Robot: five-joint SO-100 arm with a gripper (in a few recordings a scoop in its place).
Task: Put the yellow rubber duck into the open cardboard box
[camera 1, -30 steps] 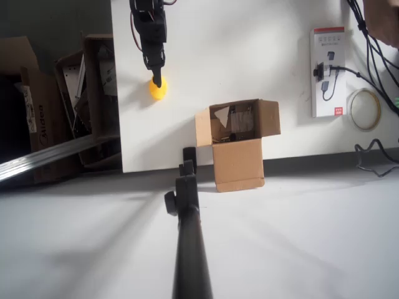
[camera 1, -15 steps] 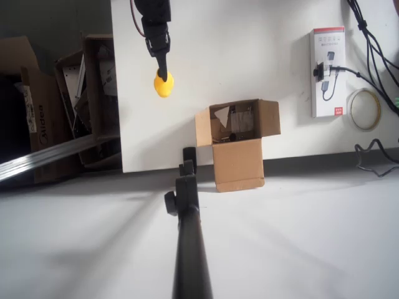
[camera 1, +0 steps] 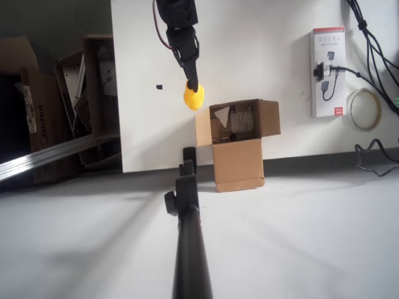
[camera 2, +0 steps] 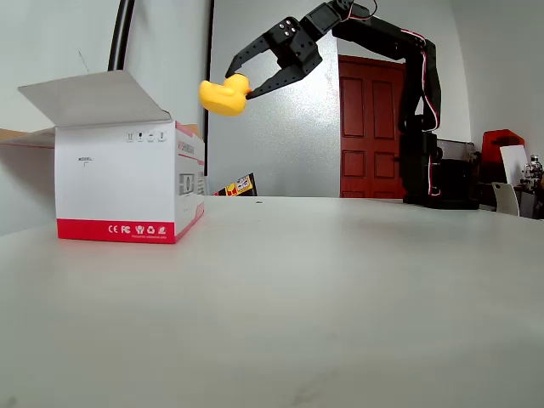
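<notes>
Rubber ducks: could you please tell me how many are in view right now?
1. The yellow duck is pinched in the robot's hand above the table, just left of the open cardboard box in the overhead view. The box interior is partly shadowed.

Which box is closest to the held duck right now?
The small open brown cardboard box at the table edge; the yellow rubber duck hangs just beside its left flap. The white-and-red printed box lies far right.
</notes>
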